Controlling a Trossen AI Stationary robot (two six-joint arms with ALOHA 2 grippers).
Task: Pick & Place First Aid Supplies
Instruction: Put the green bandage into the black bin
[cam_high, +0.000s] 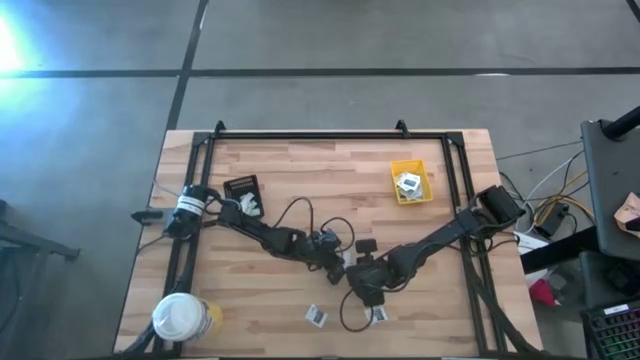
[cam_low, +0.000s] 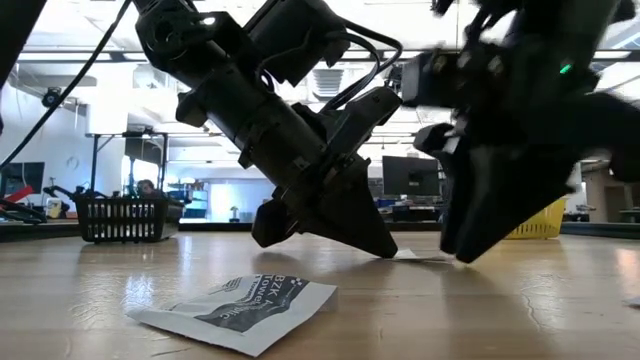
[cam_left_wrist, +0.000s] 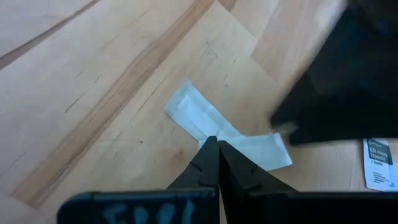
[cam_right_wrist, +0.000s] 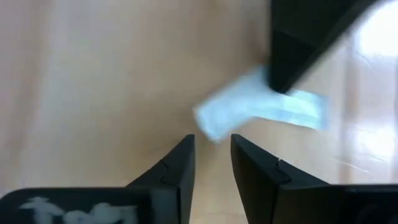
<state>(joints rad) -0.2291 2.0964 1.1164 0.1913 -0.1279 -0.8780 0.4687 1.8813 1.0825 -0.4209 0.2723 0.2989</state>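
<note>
Grippers of both dark arms meet near the middle of the pale butcher-block wooden table (cam_high: 300, 170). We see the left gripper (cam_left_wrist: 213, 144) with its fingers pressed fully together, tips resting on a narrow pale white-green strip packet (cam_left_wrist: 205, 118) that lies flat on the wood; it holds the strip pinched between its fingertips. The right gripper (cam_right_wrist: 212, 140) hovers just beside the same strip, fingers partly apart and empty.

We judge the main risk to be the flat strip sliding or folding when the right fingers close, since it offers no raised edge; the two grippers could also collide, being so near each other.

Other supplies lie apart: a white square packet with dark print (cam_low: 235, 305) nearest the low camera, and one more (cam_high: 316, 316) towards the table's front edge. A small yellow plastic bin (cam_high: 423, 187) at the far right already holds some packets, a small black tray (cam_high: 241, 187) sits at the far left, and a round white-lidded yellow tub (cam_high: 181, 318) stands at the front left corner. Beyond the table we see grey concrete floor and a bright workshop with monitors.
</note>
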